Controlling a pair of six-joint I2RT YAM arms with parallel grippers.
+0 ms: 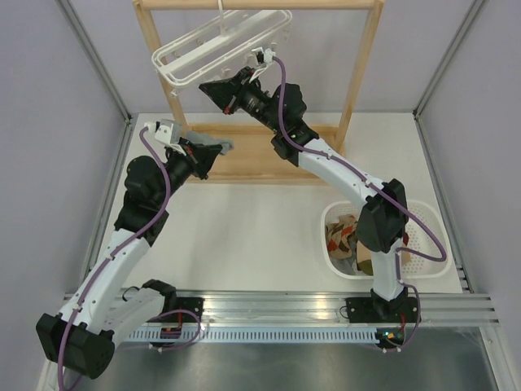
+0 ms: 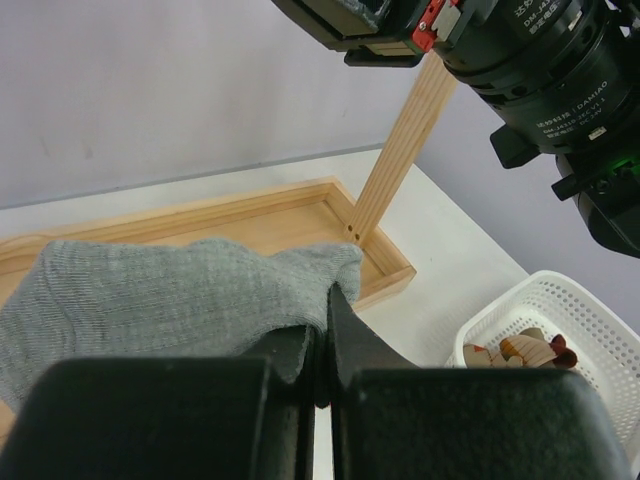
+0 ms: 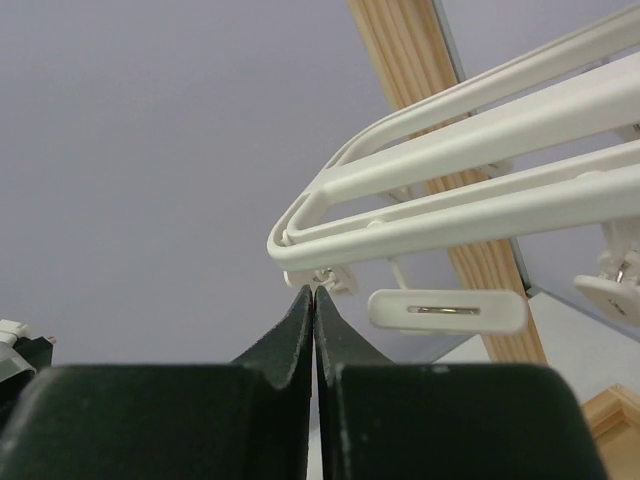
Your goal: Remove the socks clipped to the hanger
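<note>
The white hanger [image 1: 213, 47] hangs tilted from the wooden rack's top bar, and no sock shows on it. My left gripper [image 1: 221, 147] is shut on a grey sock [image 2: 170, 290], held high over the rack's base; in the left wrist view the jaws [image 2: 325, 305] pinch the sock's edge. My right gripper [image 1: 210, 87] is raised and shut, just under the hanger's lower corner. In the right wrist view its tips [image 3: 314, 294] touch the underside of a small clip on the hanger frame [image 3: 450, 205], with nothing visible between them. Another empty clip [image 3: 447, 311] dangles beside it.
A white perforated basket [image 1: 422, 244] at the right holds argyle and tan socks [image 1: 346, 236]; it also shows in the left wrist view [image 2: 590, 310]. The wooden rack [image 1: 358, 73] stands at the back, its base frame [image 2: 380, 260] on the table. Grey walls enclose the sides.
</note>
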